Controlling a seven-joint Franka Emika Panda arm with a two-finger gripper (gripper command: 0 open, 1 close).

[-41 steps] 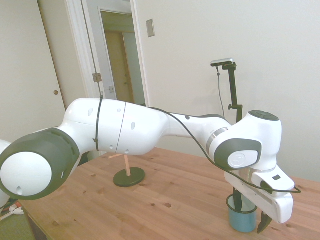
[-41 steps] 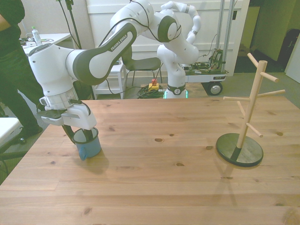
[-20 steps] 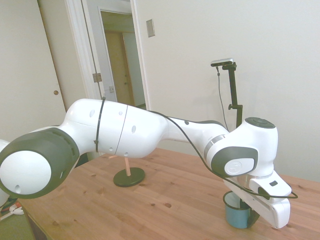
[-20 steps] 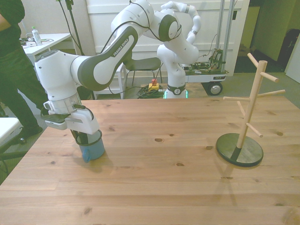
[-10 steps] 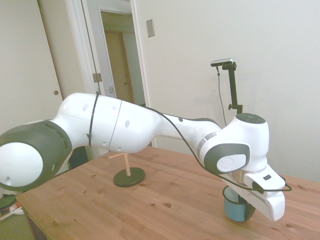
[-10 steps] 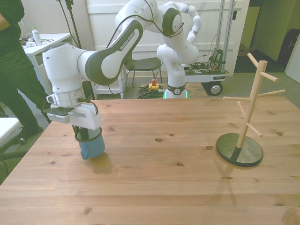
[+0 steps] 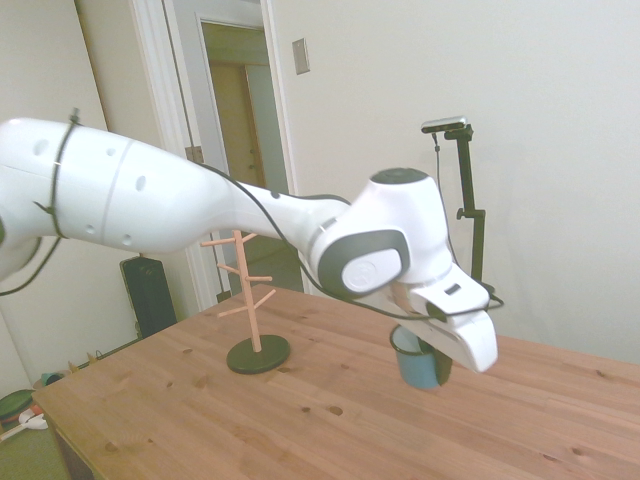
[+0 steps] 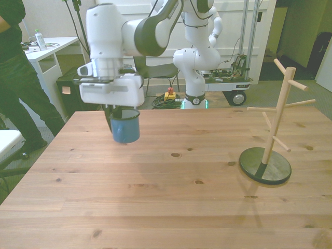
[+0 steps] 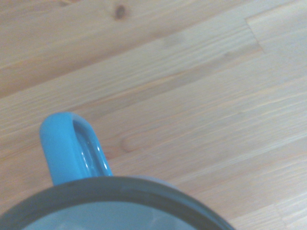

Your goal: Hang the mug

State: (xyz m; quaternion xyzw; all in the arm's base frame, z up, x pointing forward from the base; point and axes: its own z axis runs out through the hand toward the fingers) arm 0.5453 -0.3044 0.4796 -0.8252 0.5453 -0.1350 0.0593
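Note:
The light-blue mug (image 8: 126, 130) with a dark rim hangs upright in the air above the table's far part, toward the front view's left. My gripper (image 8: 121, 116) is shut on the mug's rim from above. The side view shows the mug (image 7: 419, 366) clear of the wood under the white hand (image 7: 452, 325). In the wrist view the mug's handle (image 9: 72, 146) and dark rim (image 9: 110, 189) fill the near part, with bare planks beyond. A wooden mug tree (image 8: 276, 122) on a dark round base (image 8: 265, 166) stands at the front view's right, far from the mug; it is also in the side view (image 7: 250, 295).
A person (image 8: 15, 78) in dark clothes stands off the table's edge at the front view's left. A white side table (image 8: 49, 46) with a bottle is behind them. A chair and a wheeled cart (image 8: 228, 78) stand behind the robot's base.
The gripper closed on the mug on the table, then lifted it off the wood and carried it toward the front view's right and the far edge.

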